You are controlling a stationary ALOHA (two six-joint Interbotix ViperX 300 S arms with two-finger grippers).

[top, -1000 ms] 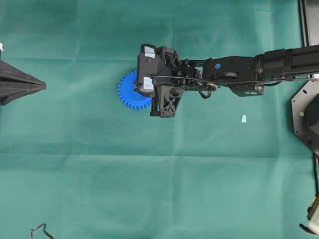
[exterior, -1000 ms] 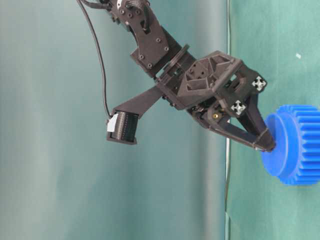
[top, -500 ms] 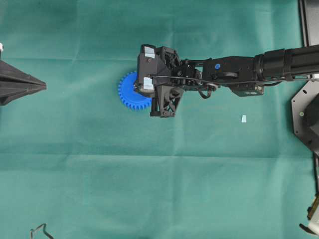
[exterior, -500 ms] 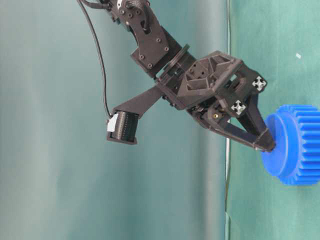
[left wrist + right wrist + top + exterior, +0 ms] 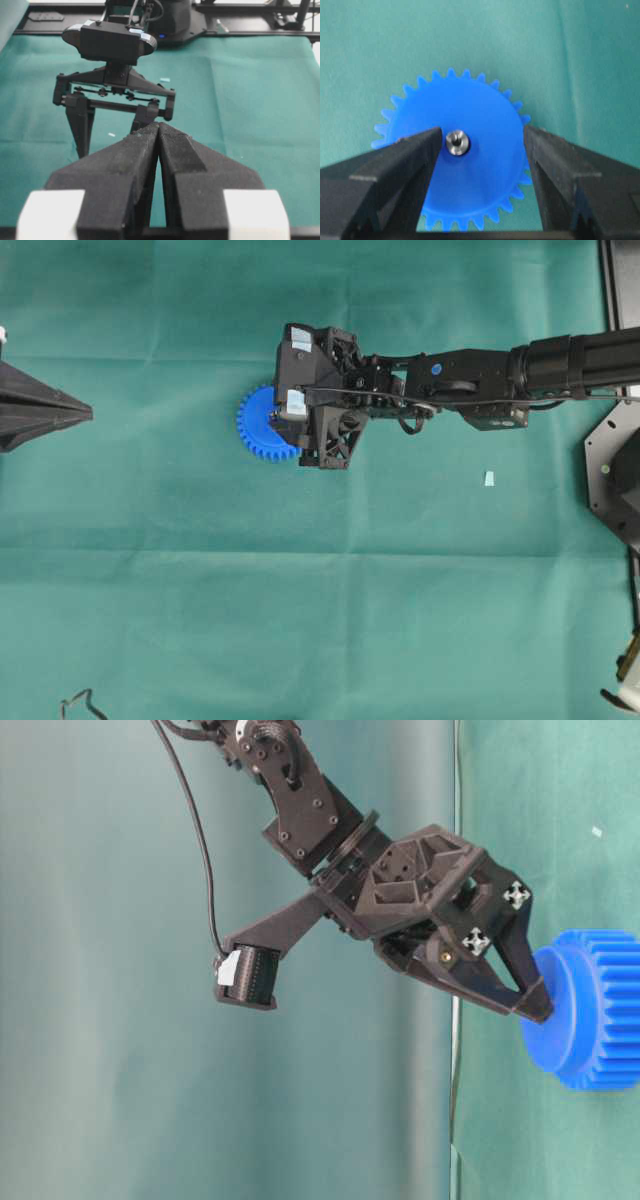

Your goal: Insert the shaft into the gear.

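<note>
Showing no readable writing, gear point(image 5: 465, 165) holds shaft point(image 5: 456, 142).

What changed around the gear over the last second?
The right gripper opened and let go of the shaft, which now sits in the gear's centre hole with the fingers apart on either side. The gear and the shut left gripper stayed where they were.
</note>
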